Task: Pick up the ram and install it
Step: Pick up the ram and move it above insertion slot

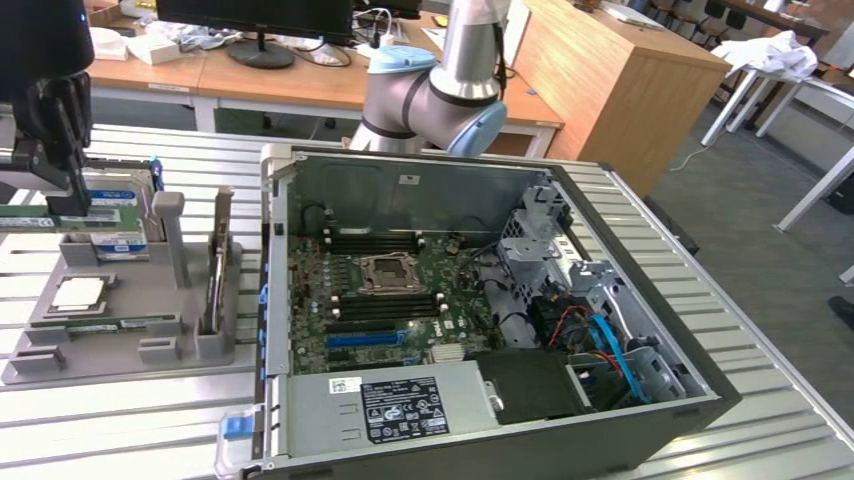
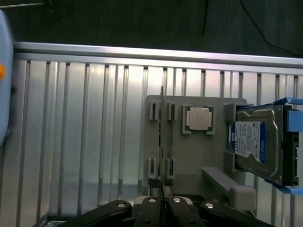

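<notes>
Wrist view: hand [image 2: 162,202] clenched on ram [image 2: 162,142], seen edge-on. Looks light, stiff, thin, fragile; probably best gripped mid-length across flat faces, clear of contacts.

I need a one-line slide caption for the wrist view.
The end effector, shut on the edge-on ram, over a grey fixture with processor and hard drive.

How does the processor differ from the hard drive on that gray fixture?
The hard drive is a boxy silver block with a blue-and-white label; the processor is a much smaller flat square with a plain metal lid. The hard drive carries blue side rails; the processor has none. Both sit on the gray fixture.
</notes>
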Controlling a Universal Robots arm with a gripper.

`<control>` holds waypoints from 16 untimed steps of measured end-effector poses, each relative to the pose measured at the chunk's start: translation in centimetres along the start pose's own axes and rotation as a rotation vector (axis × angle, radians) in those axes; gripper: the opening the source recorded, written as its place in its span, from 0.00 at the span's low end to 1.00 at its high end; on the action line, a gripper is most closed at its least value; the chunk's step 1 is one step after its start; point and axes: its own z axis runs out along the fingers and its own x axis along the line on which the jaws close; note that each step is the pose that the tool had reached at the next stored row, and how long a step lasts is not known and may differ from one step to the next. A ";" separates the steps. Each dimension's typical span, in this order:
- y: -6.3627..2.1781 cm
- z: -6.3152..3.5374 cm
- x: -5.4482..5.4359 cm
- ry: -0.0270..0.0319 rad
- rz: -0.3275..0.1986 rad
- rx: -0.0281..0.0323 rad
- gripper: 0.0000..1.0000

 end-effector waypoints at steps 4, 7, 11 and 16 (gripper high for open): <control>0.00 -0.08 0.0 -0.0002 0.000 0.0002 0.11; 0.00 -0.09 0.0 0.0000 0.000 0.0001 0.11; -0.03 -0.10 0.0 0.0001 0.000 0.0000 0.11; -0.50 -0.12 0.0 0.0000 0.000 0.0000 0.11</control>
